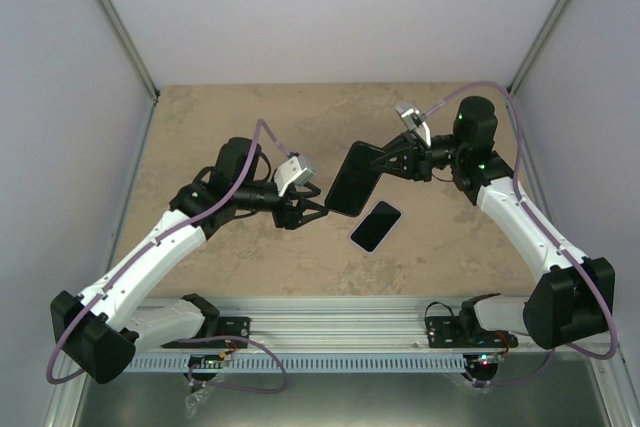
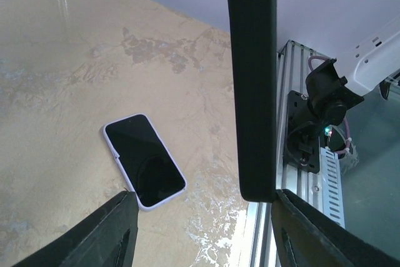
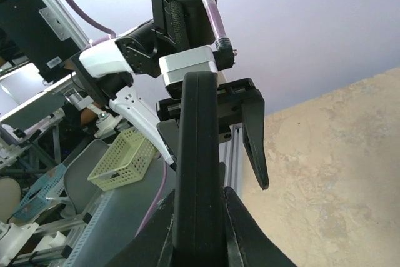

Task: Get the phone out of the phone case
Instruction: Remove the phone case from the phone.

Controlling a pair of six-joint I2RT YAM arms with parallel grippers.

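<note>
My right gripper [image 1: 385, 165] is shut on the upper end of a black phone case [image 1: 355, 179] and holds it tilted in the air over the middle of the table. The right wrist view shows the case [image 3: 199, 173] edge-on, pinched between that gripper's [image 3: 199, 195] two fingers. A phone [image 1: 376, 226] with a dark screen and a pale lilac rim lies flat on the table just below the case, apart from it. My left gripper [image 1: 318, 209] is open at the case's lower end. In the left wrist view the case [image 2: 252, 79] hangs close to the right finger of the left gripper [image 2: 203, 195], and the phone [image 2: 144, 161] lies beyond the left finger.
An aluminium rail [image 1: 330, 322] with both arm bases runs along the near edge of the beige table [image 1: 240, 127]. Pale walls close in the back and sides. A yellow-green basket [image 3: 122, 157] sits off the table in the background.
</note>
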